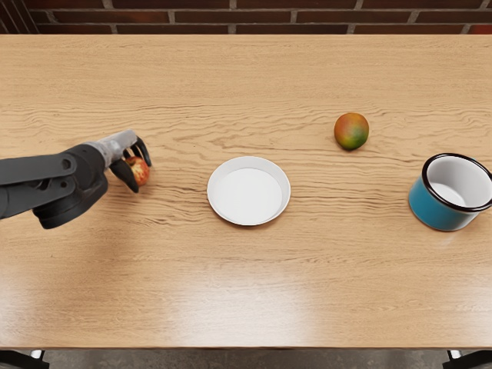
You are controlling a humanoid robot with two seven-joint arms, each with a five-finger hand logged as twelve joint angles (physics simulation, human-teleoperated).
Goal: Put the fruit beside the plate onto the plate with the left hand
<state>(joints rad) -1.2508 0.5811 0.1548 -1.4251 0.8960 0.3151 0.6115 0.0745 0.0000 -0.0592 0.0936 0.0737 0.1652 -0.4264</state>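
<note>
Head view, the only angle here: the left hand (129, 160) comes in from the left edge with its dark fingers curled around a small reddish fruit (141, 171), apple-looking. So the fruit is in the grip, sitting left of the white plate (248, 192) with a clear gap of bare wood between them. I can't tell from this angle whether it's off the table (246, 292) or resting on it.

My read is that this is the grasp/early carry step, with the placing not yet done, since the plate holds nothing. The next move calls for a lift, a short sideways carry toward the plate, then lowering over the middle and letting go so the fruit doesn't roll off the shallow rim.

Room-wise it looks easy. Nothing lies between hand and plate. The green-and-orange mango (351, 131) sits well apart on the plate's far right, and the blue cup (430, 206) is near the right edge, both out of the way. Table edges are far from the path. The right arm doesn't show.
</note>
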